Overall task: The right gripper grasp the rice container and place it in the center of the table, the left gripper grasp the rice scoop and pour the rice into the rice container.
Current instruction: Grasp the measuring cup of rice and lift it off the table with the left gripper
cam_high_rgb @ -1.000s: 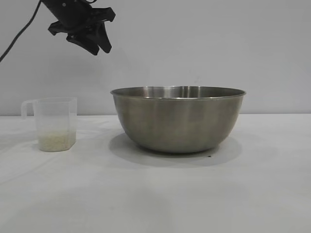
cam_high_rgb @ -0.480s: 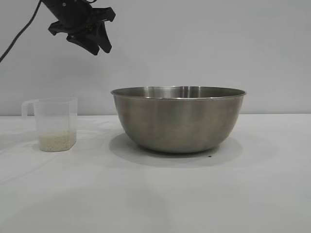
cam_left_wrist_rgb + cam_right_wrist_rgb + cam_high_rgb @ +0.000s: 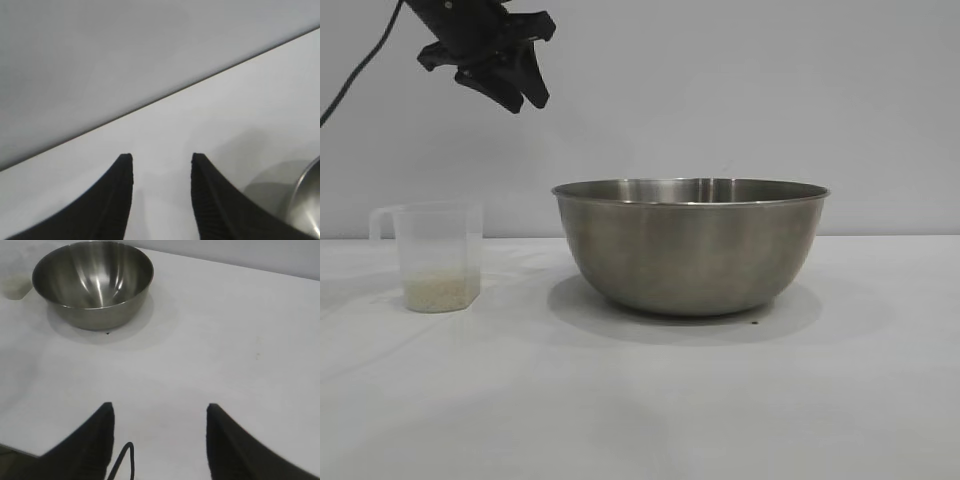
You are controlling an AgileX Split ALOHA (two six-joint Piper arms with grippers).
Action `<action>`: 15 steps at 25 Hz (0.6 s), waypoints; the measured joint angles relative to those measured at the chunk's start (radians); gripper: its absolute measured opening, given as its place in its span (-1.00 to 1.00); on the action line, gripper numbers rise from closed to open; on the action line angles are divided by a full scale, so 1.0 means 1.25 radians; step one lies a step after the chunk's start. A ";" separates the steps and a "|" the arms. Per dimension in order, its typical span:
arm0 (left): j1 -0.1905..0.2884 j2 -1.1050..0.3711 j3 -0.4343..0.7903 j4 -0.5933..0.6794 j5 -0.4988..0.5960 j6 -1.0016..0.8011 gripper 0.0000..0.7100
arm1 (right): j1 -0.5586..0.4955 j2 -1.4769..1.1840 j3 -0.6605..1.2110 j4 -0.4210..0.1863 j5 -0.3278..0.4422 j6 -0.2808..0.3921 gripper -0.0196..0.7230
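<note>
One stainless-steel bowl, the rice container [image 3: 691, 247], stands on the white table [image 3: 640, 400] about at its middle in the exterior view. Its inside, seen from the right wrist, is bare polished metal with no grains in it. A single tiny dark speck [image 3: 755, 321] lies on the table just in front of the bowl's foot.

One clear plastic rice scoop [image 3: 438, 256] stands upright to the left of the bowl, near it but not touching, with its handle turned away from the bowl. A shallow layer of cream-coloured rice [image 3: 440, 292] covers its bottom; that is the only rice to be seen.

Two grippers are in sight. The left gripper [image 3: 517, 85] hangs high over the table, above the gap between scoop and bowl and closer to the scoop's side, tilted downward with a black cable [image 3: 360, 70] trailing off to the left. Its two fingers stand a narrow way apart with nothing between them. The right gripper [image 3: 160, 440] shows only in its own wrist view, well back from the bowl, pointing towards it over bare table. Its two fingers stand clearly apart and hold nothing.
</note>
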 joint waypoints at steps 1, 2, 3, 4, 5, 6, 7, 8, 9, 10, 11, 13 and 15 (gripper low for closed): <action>0.000 -0.040 0.051 -0.038 -0.046 0.028 -0.35 | 0.000 0.000 0.000 0.000 0.000 0.000 -0.02; 0.000 -0.068 0.095 -0.063 -0.083 0.061 -0.35 | 0.000 0.000 0.000 0.000 0.000 0.000 -0.02; 0.000 -0.099 0.157 -0.086 -0.132 0.095 -0.35 | 0.000 0.000 0.000 0.000 0.000 0.000 -0.02; 0.000 -0.127 0.199 -0.101 -0.170 0.113 -0.35 | 0.000 0.000 0.000 0.000 0.000 0.001 -0.02; 0.000 -0.148 0.239 -0.108 -0.198 0.123 -0.35 | 0.000 0.000 0.000 0.000 0.000 0.001 -0.02; 0.000 -0.170 0.290 -0.115 -0.222 0.132 -0.35 | 0.000 0.000 0.000 0.000 0.000 0.001 -0.02; 0.000 -0.188 0.329 -0.121 -0.250 0.135 -0.35 | 0.000 0.000 0.000 0.000 0.000 0.001 -0.02; 0.000 -0.202 0.357 -0.122 -0.267 0.137 -0.35 | 0.000 0.000 0.000 0.000 0.000 0.001 -0.02; 0.000 -0.213 0.387 -0.124 -0.278 0.137 -0.35 | 0.000 0.000 0.000 0.000 0.000 0.001 -0.02; 0.000 -0.222 0.410 -0.124 -0.288 0.137 -0.35 | 0.000 0.000 0.000 0.000 0.000 0.001 -0.02; 0.000 -0.236 0.435 -0.124 -0.300 0.137 -0.35 | 0.000 0.000 0.000 0.000 0.000 0.001 -0.02; 0.000 -0.261 0.477 -0.124 -0.316 0.125 -0.35 | 0.000 0.000 0.000 -0.001 0.000 0.003 -0.02; 0.000 -0.292 0.518 -0.112 -0.335 0.099 -0.35 | 0.000 0.000 0.000 -0.005 0.000 0.006 -0.02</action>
